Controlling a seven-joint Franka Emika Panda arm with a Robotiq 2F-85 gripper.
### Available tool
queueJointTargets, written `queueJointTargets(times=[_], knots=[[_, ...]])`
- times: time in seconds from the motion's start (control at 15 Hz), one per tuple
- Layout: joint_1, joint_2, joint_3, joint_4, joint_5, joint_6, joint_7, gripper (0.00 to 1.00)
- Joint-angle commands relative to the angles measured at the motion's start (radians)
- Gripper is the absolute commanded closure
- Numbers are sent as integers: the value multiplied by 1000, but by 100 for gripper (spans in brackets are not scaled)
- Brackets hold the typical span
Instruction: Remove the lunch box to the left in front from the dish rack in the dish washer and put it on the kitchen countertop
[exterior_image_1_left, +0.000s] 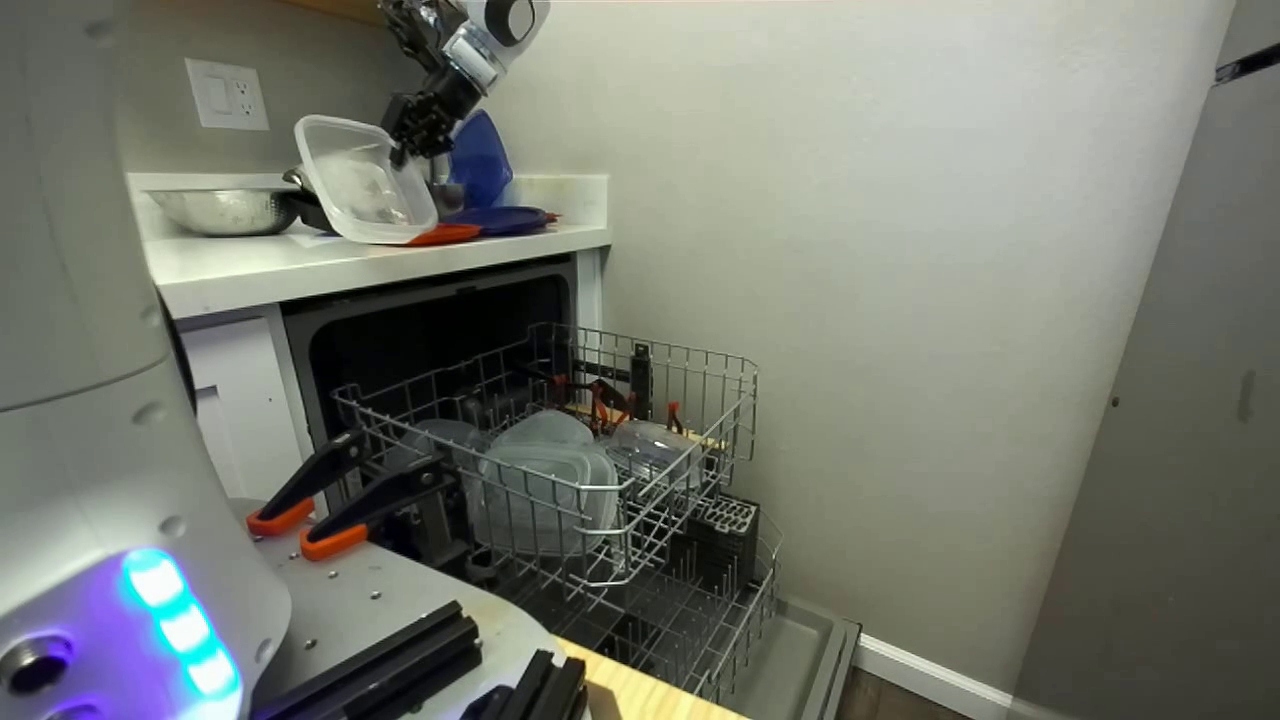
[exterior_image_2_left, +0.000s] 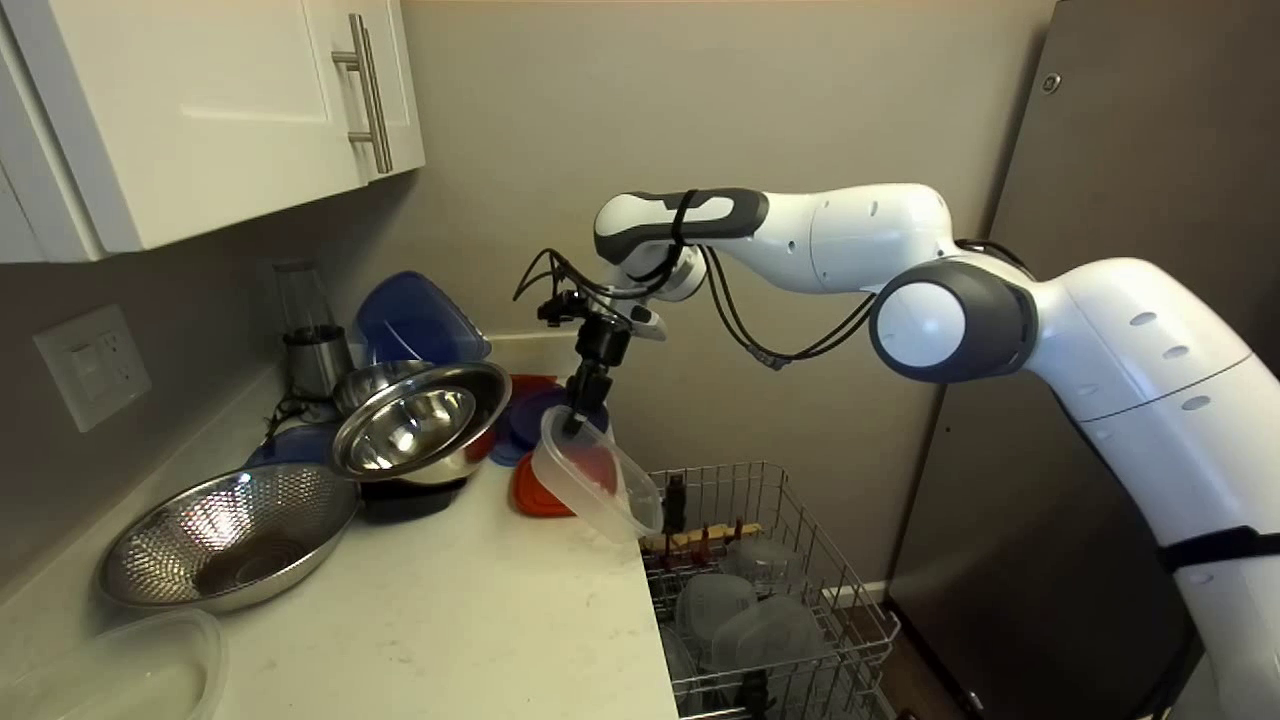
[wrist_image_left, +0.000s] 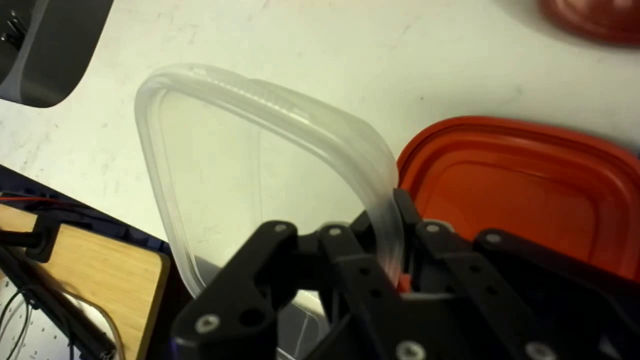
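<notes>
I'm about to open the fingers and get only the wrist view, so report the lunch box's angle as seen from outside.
Observer: In both exterior views the lunch box is tilted, not level with the kitchen countertop; whether it touches the surface, I can't tell.
Operator: Noted. Now tell me what is below the countertop edge nearest the box.
Observer: The upper dish rack, pulled out of the dish washer, its rim lower than the countertop.
</notes>
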Motion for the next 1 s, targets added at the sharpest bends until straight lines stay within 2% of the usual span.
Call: queueJointTargets(times=[0.0, 0.6, 0.93], knots=[[2, 93, 44, 154, 3, -2, -55, 98], [33, 256, 109, 372, 2, 26, -121, 98], [54, 318, 157, 457, -2, -83, -187, 98]])
